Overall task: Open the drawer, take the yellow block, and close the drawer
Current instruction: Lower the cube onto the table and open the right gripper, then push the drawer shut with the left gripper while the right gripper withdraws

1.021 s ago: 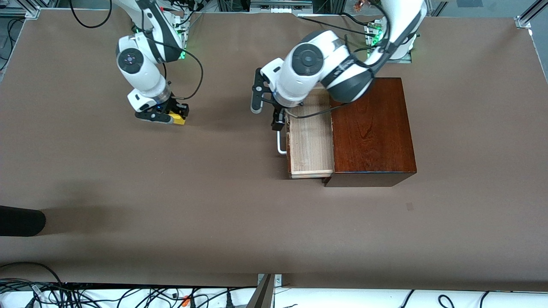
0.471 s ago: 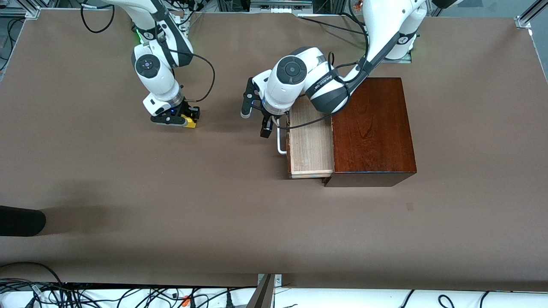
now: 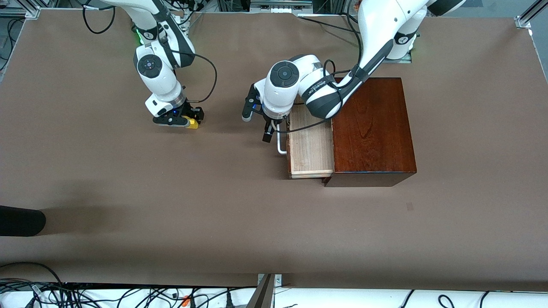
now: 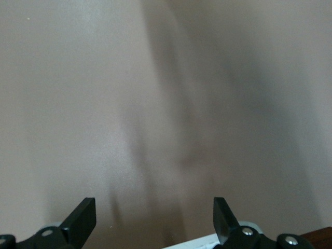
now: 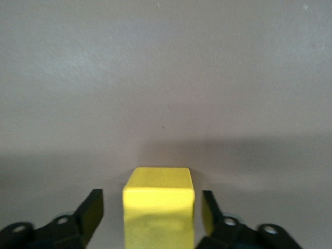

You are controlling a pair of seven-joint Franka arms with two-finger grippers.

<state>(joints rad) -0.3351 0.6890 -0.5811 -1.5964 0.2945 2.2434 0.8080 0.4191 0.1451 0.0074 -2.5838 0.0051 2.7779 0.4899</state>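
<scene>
right jaws (image 5: 150, 218) apart, astride yellow block (image 5: 158, 207), gaps either side

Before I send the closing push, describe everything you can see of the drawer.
The drawer is a pale-wood tray pulled part way out of the dark mahogany box, toward the right arm's end of the table. Its visible interior looks bare. A white U-shaped bar handle sticks out from its front. The left gripper hangs beside that handle, jaws open, gripping nothing.
</scene>
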